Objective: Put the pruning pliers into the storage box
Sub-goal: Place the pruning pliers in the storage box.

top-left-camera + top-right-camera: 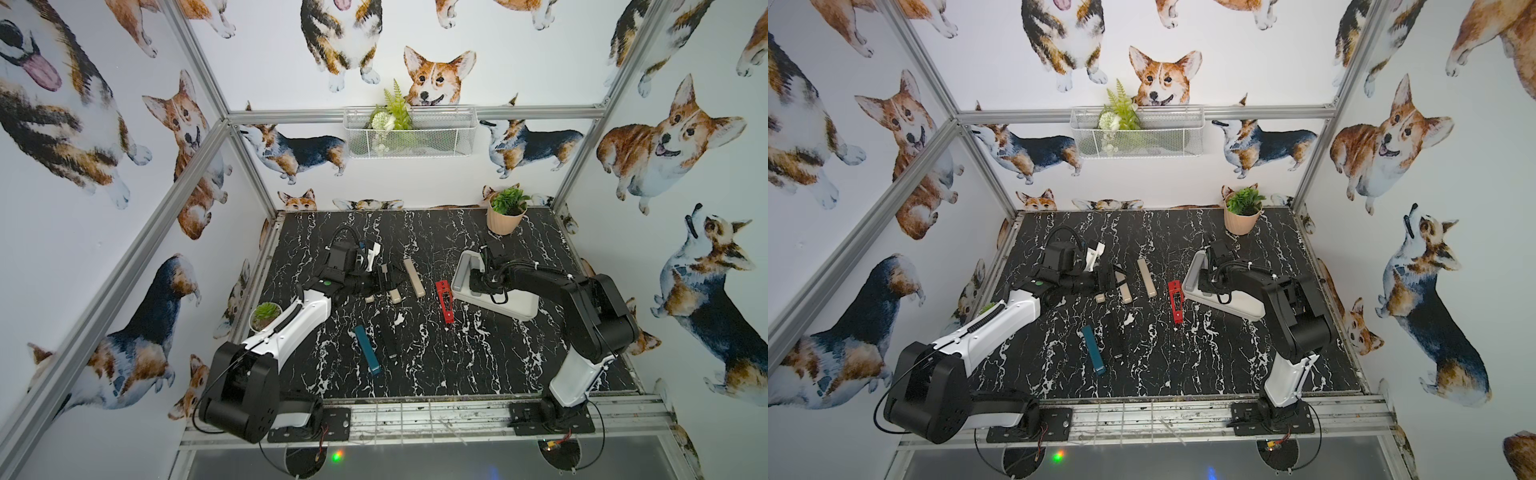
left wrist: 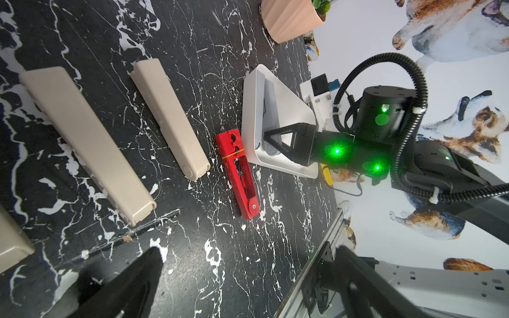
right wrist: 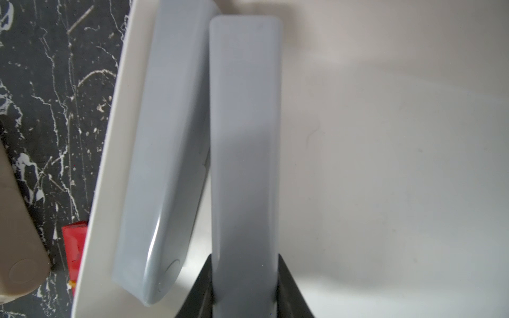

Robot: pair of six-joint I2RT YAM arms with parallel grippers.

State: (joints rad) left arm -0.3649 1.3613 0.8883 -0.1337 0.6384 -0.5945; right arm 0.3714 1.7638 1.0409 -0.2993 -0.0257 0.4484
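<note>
step: placing | clamping grey pliers in right gripper, low in box on the right, just right of other grey one | tip: easing down flat, holding parallel, not nudging neighbour, releasing only once resting | left gripper: wide open, empty

Black marble table.
- White storage box on the right side, with grey pruning pliers along its left wall and the right gripper lowered inside.
- Red pliers just beside the box.
- Beige pliers lying clear at centre. Two more are partly under the left gripper.
- Teal pliers and black pliers side by side nearer the front.
- Potted plant in the back corner.
</note>
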